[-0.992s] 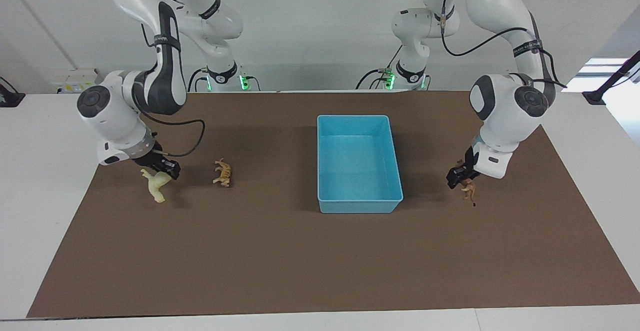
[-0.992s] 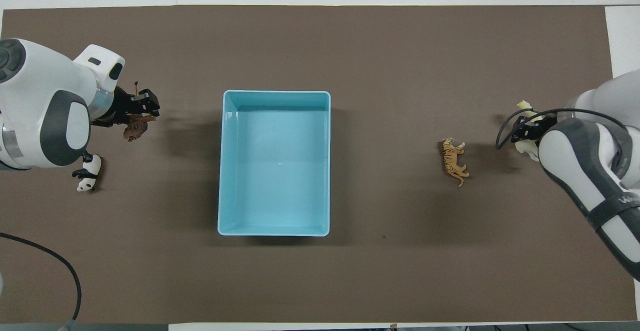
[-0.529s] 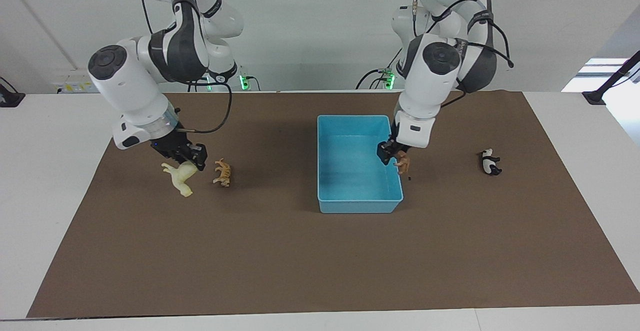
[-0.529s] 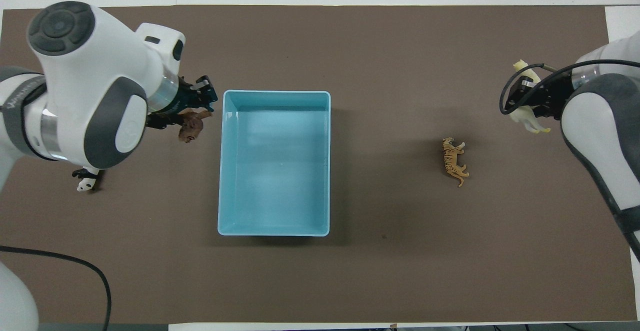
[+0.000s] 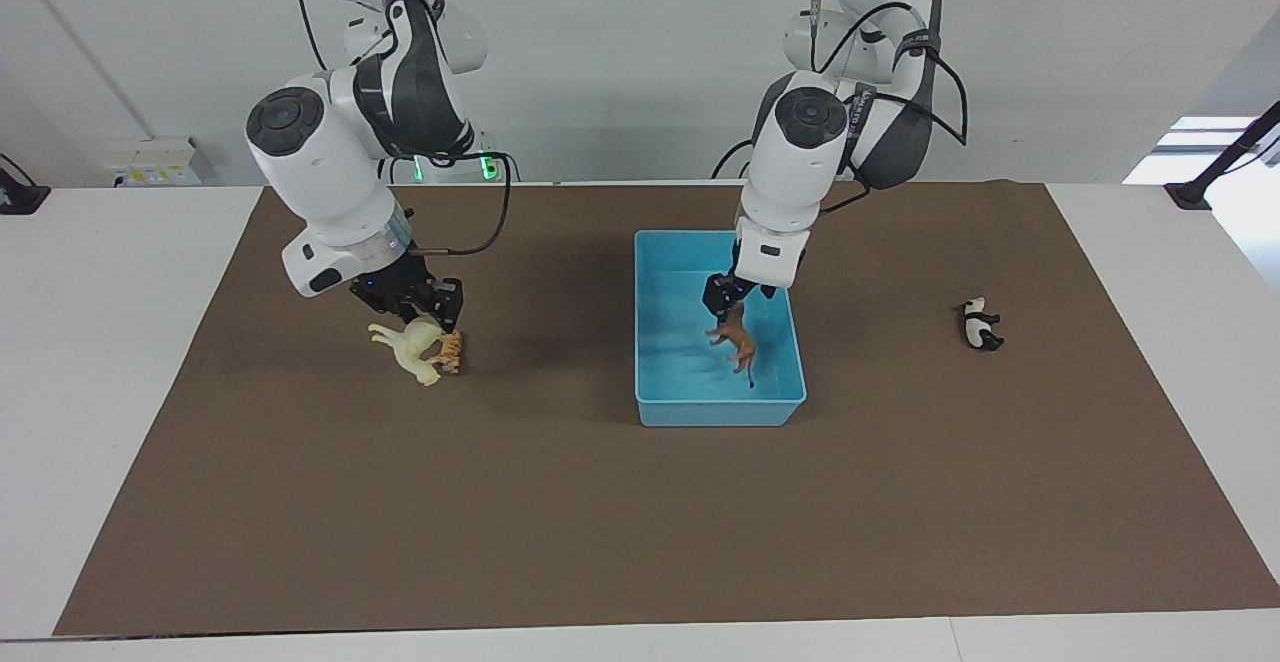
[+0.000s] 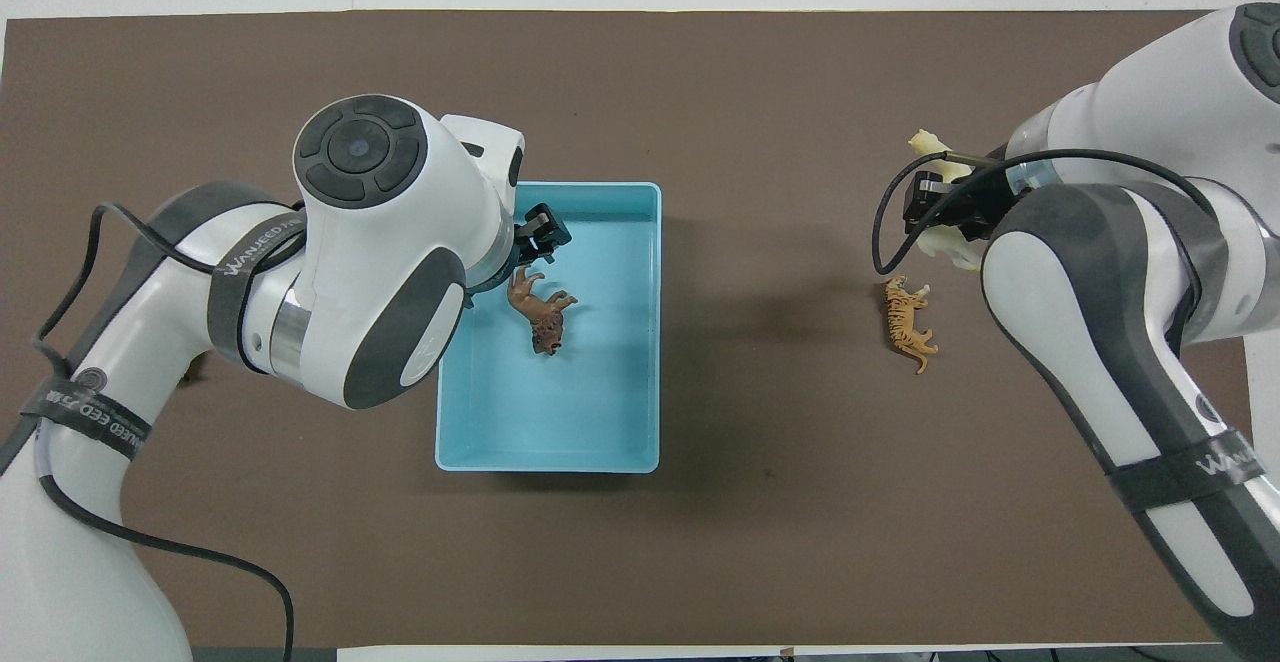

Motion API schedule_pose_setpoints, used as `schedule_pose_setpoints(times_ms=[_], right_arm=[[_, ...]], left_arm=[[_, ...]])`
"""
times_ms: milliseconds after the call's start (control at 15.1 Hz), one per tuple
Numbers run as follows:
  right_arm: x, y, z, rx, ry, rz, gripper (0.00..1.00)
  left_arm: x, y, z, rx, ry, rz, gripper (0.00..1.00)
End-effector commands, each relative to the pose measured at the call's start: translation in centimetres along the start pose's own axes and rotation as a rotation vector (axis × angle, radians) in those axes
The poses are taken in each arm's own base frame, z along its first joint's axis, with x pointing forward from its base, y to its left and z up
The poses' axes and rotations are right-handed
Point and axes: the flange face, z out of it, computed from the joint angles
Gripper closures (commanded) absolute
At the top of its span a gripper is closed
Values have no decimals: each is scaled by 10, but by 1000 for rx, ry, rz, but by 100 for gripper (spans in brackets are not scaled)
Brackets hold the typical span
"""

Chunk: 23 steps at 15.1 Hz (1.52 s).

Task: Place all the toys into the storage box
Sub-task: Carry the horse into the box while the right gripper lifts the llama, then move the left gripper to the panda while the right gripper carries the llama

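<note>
Toward the left arm's end of the table, the panda (image 5: 980, 325) is seen lying on the mat, well apart from the left gripper (image 5: 727, 300) but reachable by that arm sooner than by the other. That gripper is held over the storage box (image 5: 720, 412), the lion (image 5: 738, 338) just below it; whether the lion is gripped or released cannot be told. The tiger (image 6: 908, 323) is found just beneath the right gripper (image 5: 425, 314), which is clamped on the horse (image 5: 408, 344); from there the box lies toward the left arm's end.
</note>
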Motion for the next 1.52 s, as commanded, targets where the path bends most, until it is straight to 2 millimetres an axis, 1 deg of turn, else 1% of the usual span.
schedule_pose_setpoints(times_ms=[0, 66, 132, 264, 331, 397, 529, 595, 661, 727, 793, 860, 926, 992, 1058, 1190, 1256, 1322, 1388, 1455], right_arm=[[-14, -28, -3, 6, -7, 43, 100], [-26, -56, -5, 9, -3, 59, 100], [-38, -85, -10, 13, 8, 87, 100], [-58, -129, -19, 31, 24, 184, 100], [-75, -156, -18, 41, 28, 206, 100], [-98, -188, -16, 51, 32, 211, 100], [-133, -237, -15, 110, 57, 227, 100], [-156, -269, -8, 142, 68, 195, 100], [-173, -297, 5, 188, 91, 156, 100], [-181, -315, 19, 219, 108, 131, 100], [-183, -323, 30, 231, 123, 114, 100], [-179, -324, 39, 227, 127, 110, 100], [-179, -324, 43, 217, 121, 108, 100], [-181, -325, 44, 214, 118, 105, 81], [-181, -325, 44, 214, 118, 105, 69], [-180, -326, 43, 231, 127, 107, 66], [-179, -327, 42, 244, 132, 109, 54], [-177, -326, 40, 249, 137, 113, 34], [-176, -324, 42, 235, 130, 115, 27], [-175, -321, 42, 223, 124, 117, 15]], left_arm=[[11, -21, -4, -6, 2, -10, 0], [26, -34, -4, -3, 3, 5, 0], [46, -53, -4, 10, -5, 56, 0], [79, -87, -7, 15, -10, 136, 0], [99, -109, -8, 11, -9, 180, 0], [116, -129, -9, 9, -9, 233, 0], [139, -160, -10, 44, 14, 384, 0], [151, -179, -8, 60, 13, 452, 0], [158, -196, -3, 63, 3, 522, 0], [164, -212, -1, 64, 1, 574, 0], [167, -228, 7, 64, 4, 602, 0], [171, -247, 15, 59, 31, 610, 0], [173, -262, 26, 56, 49, 615, 0], [174, -280, 38, 55, 60, 621, 0], [175, -295, 45, 56, 64, 636, 0], [174, -327, 58, 59, 51, 669, 0], [173, -337, 62, 59, 51, 668, 0], [170, -344, 70, 59, 43, 662, 0], [166, -350, 77, 59, 49, 657, 0], [162, -353, 86, 59, 57, 655, 0]])
